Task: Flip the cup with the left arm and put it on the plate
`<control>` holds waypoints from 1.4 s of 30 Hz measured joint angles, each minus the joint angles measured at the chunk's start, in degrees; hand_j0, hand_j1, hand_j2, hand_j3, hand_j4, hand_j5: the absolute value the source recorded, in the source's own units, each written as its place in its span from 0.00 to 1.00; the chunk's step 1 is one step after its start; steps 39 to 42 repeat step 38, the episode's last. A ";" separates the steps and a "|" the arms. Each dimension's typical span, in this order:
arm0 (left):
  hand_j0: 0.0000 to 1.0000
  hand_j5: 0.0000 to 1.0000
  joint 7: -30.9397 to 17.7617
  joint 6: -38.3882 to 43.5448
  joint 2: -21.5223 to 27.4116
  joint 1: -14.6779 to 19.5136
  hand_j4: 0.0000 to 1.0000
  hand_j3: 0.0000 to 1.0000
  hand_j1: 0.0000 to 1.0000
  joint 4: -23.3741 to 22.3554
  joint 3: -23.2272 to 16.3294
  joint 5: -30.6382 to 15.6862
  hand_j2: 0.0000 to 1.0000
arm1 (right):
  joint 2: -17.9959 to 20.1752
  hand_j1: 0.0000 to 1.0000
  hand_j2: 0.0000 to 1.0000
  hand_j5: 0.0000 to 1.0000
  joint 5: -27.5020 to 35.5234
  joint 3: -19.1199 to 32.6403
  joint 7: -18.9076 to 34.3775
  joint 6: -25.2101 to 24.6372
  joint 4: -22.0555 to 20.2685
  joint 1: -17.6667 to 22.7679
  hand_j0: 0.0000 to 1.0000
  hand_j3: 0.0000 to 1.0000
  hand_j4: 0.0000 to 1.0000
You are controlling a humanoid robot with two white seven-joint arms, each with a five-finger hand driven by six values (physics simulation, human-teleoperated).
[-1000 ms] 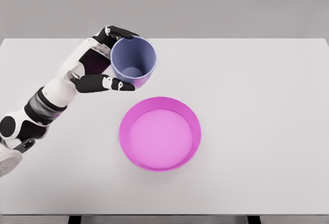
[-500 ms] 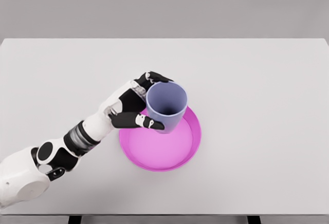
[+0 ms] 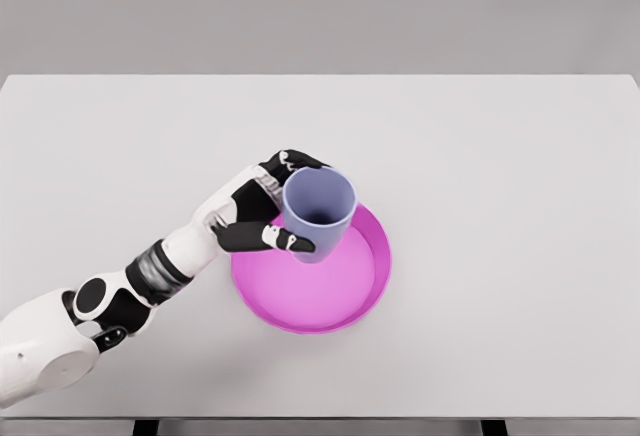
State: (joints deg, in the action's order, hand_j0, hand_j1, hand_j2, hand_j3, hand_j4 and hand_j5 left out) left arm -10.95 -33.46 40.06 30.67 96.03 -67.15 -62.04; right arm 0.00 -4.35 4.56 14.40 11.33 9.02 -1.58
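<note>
Fingers point(image 3: 262, 240) of the left hand point(image 3: 250, 218) grasp the upright cup point(image 3: 318, 211) over the plate's point(image 3: 345, 301) upper-middle part, on the desk point(image 3: 500, 206).

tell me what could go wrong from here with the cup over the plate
The cup sits in the left hand over the upper middle part of the plate, close to its rim; released there, its base may catch the rim and tip. The fingers wrap its side, so opening them could nudge it.
</note>
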 measured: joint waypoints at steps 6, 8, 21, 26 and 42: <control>0.90 0.90 0.04 -0.06 -0.13 0.00 0.90 0.90 0.90 0.39 0.06 0.15 0.90 | 0.00 1.00 1.00 1.00 0.00 0.00 0.00 0.00 -0.01 0.00 1.00 1.00 1.00; 0.97 0.97 0.05 -0.09 -0.10 0.00 0.97 0.97 0.97 0.62 0.10 0.25 0.97 | 0.00 1.00 1.00 1.00 0.00 0.00 0.00 0.00 0.00 0.00 1.00 1.00 1.00; 1.00 1.00 0.28 -0.40 3.88 0.00 1.00 1.00 1.00 3.17 0.76 -0.29 1.00 | 0.00 1.00 1.00 1.00 0.00 0.00 0.00 0.00 -0.03 0.00 1.00 1.00 1.00; 1.00 1.00 0.07 -1.26 7.43 1.75 1.00 1.00 1.00 4.68 1.70 -1.20 1.00 | 0.00 1.00 1.00 1.00 0.01 0.00 0.00 0.00 -0.02 0.00 1.00 1.00 1.00; 1.00 1.00 -0.57 -1.57 27.88 5.98 1.00 1.00 1.00 4.89 8.53 28.59 1.00 | 0.00 1.00 1.00 1.00 0.00 0.00 0.00 0.00 -0.01 0.00 1.00 1.00 1.00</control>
